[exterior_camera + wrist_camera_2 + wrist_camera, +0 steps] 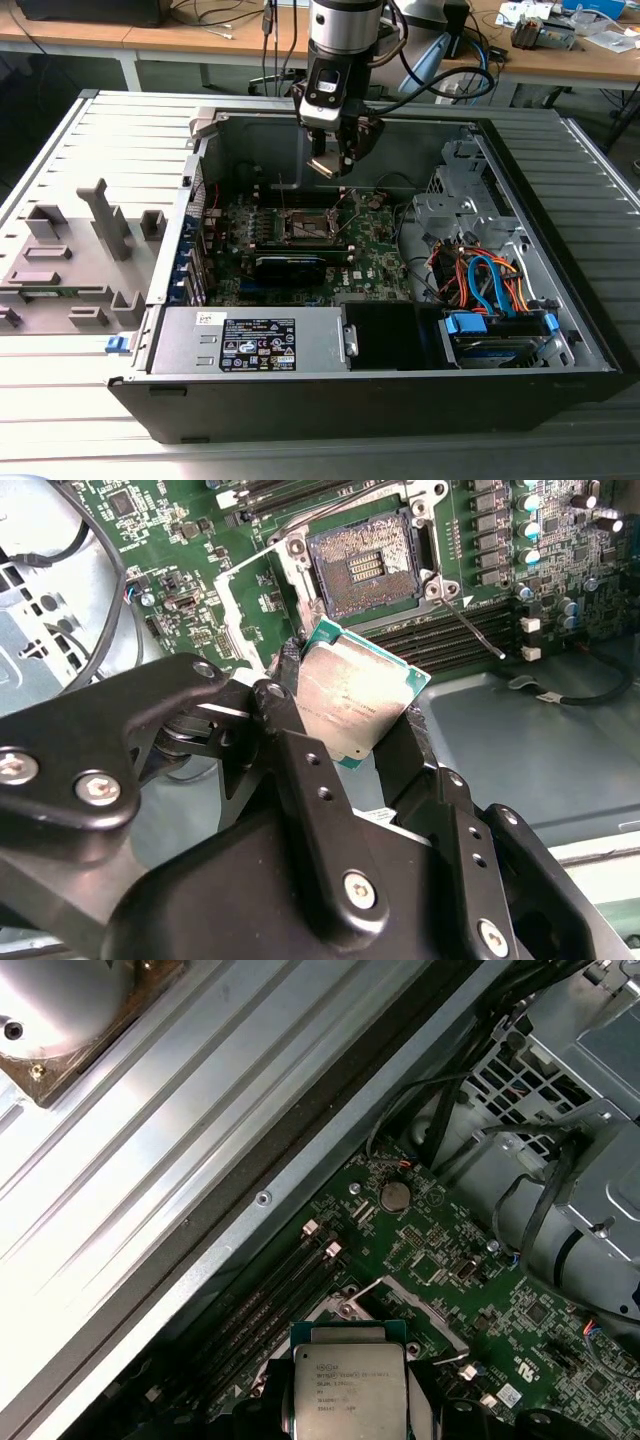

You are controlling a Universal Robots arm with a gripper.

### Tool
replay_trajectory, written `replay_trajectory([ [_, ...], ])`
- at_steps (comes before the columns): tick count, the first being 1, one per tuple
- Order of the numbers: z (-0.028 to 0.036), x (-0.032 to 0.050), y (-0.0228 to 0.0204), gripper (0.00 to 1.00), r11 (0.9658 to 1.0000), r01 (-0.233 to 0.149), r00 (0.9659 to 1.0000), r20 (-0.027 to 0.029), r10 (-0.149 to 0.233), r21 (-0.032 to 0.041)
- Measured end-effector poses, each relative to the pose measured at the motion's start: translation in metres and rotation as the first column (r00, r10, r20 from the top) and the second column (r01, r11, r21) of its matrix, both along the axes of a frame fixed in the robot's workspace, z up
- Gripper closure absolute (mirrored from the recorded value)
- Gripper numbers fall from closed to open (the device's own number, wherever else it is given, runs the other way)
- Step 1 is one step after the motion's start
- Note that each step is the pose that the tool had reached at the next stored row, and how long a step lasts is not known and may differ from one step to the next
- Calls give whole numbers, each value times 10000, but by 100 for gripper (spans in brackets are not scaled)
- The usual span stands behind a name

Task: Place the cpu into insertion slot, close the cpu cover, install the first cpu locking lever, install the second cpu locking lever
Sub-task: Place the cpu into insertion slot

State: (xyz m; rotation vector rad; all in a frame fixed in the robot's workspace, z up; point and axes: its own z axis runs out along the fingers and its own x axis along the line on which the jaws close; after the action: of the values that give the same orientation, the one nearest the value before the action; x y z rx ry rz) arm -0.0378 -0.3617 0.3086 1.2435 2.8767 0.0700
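Half shut around the cpu (362, 685), gripper (350, 715) pinching it by two opposite edges, metal top showing. Held in the air, apart from the board (160, 540). Just beyond the fingertips (275, 705) and lower, insertion slot (365, 565), pin field bare, nothing seated. Slightly oblong chip: a long axis to mind.

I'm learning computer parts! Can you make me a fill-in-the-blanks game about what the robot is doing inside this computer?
The gripper is shut on the ____.
The insertion slot on the green circuit board is ____, with its pins bare.
The cpu cover beside it is swung ____, not closed.
Missing words: cpu; empty; open.
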Motion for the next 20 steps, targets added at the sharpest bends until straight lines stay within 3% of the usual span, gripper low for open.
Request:
replay_trajectory([
  [20, -8, 0, 0, 45, 9994, 356, 9994, 1, -356, -5],
])
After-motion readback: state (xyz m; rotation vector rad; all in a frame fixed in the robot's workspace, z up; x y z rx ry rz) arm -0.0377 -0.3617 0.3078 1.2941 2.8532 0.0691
